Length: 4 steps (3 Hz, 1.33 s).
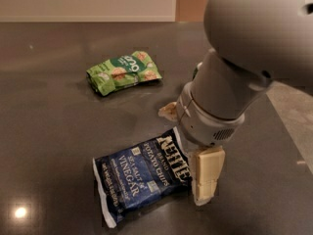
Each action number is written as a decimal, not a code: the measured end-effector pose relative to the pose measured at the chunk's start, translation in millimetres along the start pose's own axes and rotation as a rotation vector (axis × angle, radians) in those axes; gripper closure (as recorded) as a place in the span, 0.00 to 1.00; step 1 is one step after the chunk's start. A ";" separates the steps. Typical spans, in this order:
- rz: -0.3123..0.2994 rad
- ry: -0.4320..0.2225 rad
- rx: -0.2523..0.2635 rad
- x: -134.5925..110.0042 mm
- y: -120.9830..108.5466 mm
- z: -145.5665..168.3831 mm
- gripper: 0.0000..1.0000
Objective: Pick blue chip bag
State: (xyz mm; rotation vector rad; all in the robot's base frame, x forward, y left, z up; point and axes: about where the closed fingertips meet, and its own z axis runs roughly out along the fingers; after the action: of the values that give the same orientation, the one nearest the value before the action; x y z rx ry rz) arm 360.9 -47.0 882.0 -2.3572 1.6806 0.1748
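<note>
Leave the green snack bag point(124, 71) at the back left of the table point(49, 131) alone. Your target, the blue chip bag point(142, 176), lies flat near the front, label up, well apart from it. The hand point(206, 180) hangs low at that bag's right edge, and it is spread wide, so straddle the crinkly edge, settle down onto the table and close gently so the foil bunches rather than slides.
</note>
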 end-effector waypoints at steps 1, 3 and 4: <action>-0.020 -0.010 -0.022 -5.5 4.1 16.7 0.00; -0.057 -0.003 -0.036 -16.9 1.7 46.5 0.00; -0.061 0.012 -0.050 -20.8 -5.6 55.9 0.00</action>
State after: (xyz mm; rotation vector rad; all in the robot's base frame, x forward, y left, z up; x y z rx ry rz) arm 361.7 -11.5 833.7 -2.4468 1.6260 0.1939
